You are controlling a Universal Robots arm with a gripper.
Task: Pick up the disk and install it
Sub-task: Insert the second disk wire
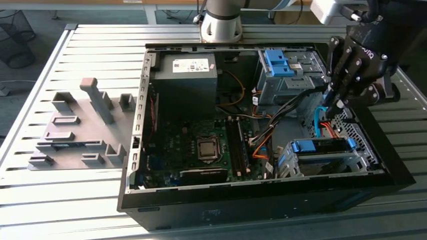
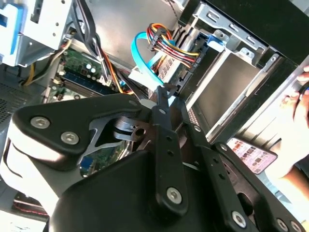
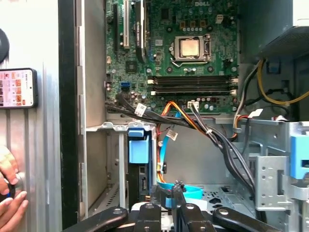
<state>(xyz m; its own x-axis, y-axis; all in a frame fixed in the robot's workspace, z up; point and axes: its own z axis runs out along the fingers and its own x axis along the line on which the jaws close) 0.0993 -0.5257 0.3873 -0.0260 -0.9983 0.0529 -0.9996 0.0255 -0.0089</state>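
The disk (image 1: pixel 325 161) stands on edge in the metal drive cage at the corner of the open computer case (image 1: pixel 140 150) nearest the exterior view's lower right, with its blue bracket (image 1: pixel 320 146) along one edge. Both wrist views show it too: the disk's narrow black edge and its blue bracket end (image 3: pixel 140 145). My black gripper (image 1: pixel 331 102) hangs above the case's right side, a little behind the cage and apart from the disk. Its fingers are shut and seem to hold a light-blue cable, seen in both wrist views (image 2: pixel 165 89) (image 3: pixel 177 186). The cable (image 2: pixel 144 60) loops just beyond the tips.
A bare blue bracket (image 1: pixel 277 62) sits in the upper cage beside the grey power-supply box (image 1: pixel 187 75). Bundled cables (image 1: pixel 267 135) cross the motherboard. A grey fixture plate (image 1: pixel 80 130) lies on the slatted table at the exterior view's left. A person's hand (image 3: pixel 9 193) and a phone (image 3: pixel 17 87) rest outside the case.
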